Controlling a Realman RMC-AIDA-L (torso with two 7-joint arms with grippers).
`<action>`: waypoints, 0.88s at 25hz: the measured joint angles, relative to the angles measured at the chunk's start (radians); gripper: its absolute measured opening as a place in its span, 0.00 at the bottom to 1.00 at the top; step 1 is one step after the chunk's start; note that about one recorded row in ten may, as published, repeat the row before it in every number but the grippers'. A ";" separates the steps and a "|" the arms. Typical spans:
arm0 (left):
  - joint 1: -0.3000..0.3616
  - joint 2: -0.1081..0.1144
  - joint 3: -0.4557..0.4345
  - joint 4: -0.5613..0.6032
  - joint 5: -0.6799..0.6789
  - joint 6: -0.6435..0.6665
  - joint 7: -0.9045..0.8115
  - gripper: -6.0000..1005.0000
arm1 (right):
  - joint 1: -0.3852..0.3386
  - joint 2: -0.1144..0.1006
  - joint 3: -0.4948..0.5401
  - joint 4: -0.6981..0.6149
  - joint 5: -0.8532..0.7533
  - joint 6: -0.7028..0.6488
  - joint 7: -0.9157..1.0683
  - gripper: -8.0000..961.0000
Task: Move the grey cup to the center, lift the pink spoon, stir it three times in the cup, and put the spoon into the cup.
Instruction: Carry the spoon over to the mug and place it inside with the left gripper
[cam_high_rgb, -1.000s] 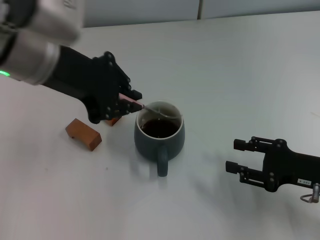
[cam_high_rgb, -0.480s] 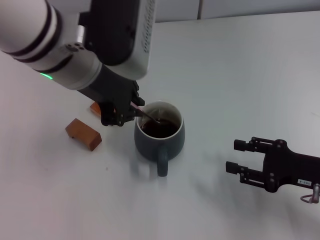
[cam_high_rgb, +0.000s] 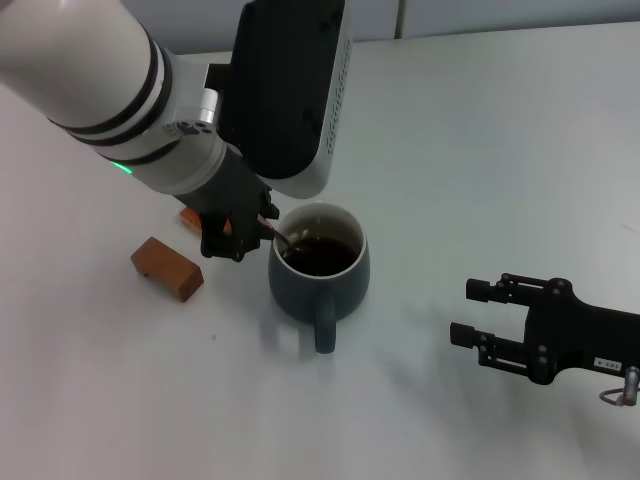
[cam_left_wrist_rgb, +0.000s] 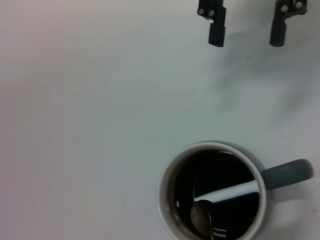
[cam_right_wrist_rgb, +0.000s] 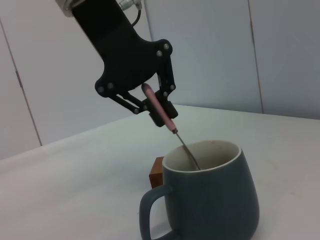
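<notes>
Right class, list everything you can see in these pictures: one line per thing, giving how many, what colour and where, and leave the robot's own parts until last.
Rounded dark grey-green ceramic mug: one, pale inside, holding dark brown liquid, mid-table, handle toward the robot.
Slim spoon with silver metal bowl and pale pink handle: one, tilted, bowl dipped in the mug's liquid, handle gripped above the rim.
Brown wooden blocks: two; one on the table to the mug's left, the other mostly hidden behind the left gripper.
White table: one, under everything.
Left gripper: one, black, shut on the spoon handle, above the mug's left rim.
Right gripper: one, black, open, low over the table right of the mug, holding nothing.
</notes>
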 joint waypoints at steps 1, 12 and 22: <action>-0.002 0.000 0.002 0.000 -0.001 0.009 -0.001 0.14 | 0.000 0.000 0.000 0.000 0.000 0.000 0.000 0.65; -0.017 0.000 0.027 0.021 -0.030 0.044 -0.002 0.14 | 0.005 0.000 0.000 0.006 0.000 0.000 0.000 0.65; -0.031 0.000 0.056 -0.024 -0.010 -0.048 -0.002 0.14 | 0.008 0.000 -0.004 0.017 0.000 0.011 0.000 0.65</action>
